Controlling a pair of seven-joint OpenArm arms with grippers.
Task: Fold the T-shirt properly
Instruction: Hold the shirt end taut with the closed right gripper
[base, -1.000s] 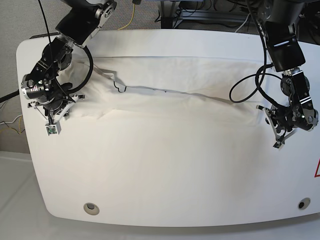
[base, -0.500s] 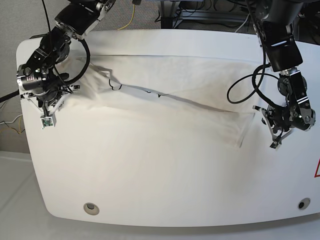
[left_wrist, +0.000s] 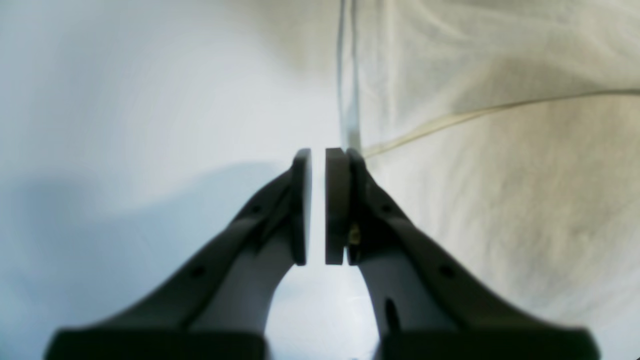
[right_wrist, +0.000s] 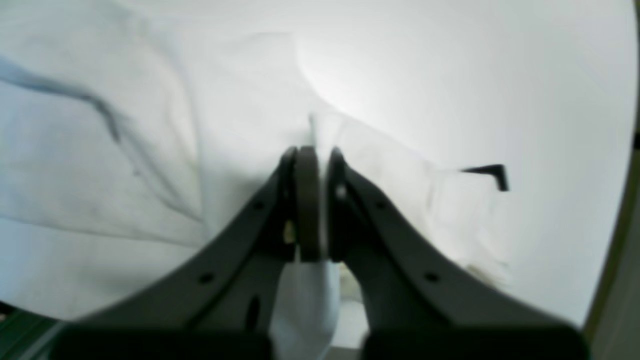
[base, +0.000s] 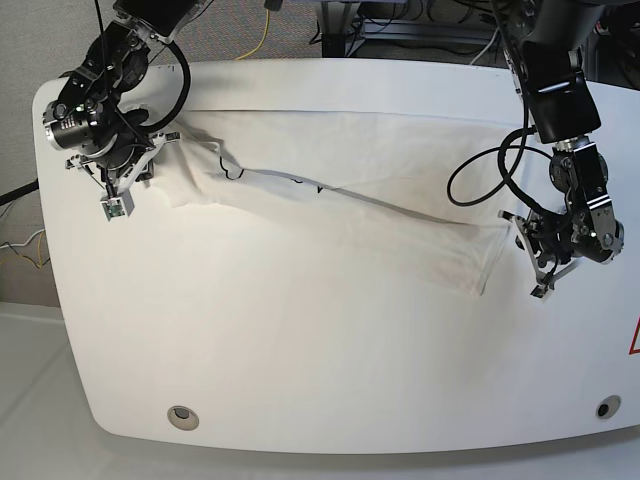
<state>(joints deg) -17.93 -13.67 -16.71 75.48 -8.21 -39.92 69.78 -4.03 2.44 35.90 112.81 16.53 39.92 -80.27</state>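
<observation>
White T-shirt (base: 340, 190) stretched across tabletop (base: 330, 370), creased, lower edge folded diagonally.

T-shirt (base: 380, 190): 1 | table (base: 330, 380): 1 | robot arms: 2 | table holes: 2

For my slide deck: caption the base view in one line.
One of two black grippers pinches one end of a white cotton T-shirt stretched across the glossy white tabletop.
</observation>
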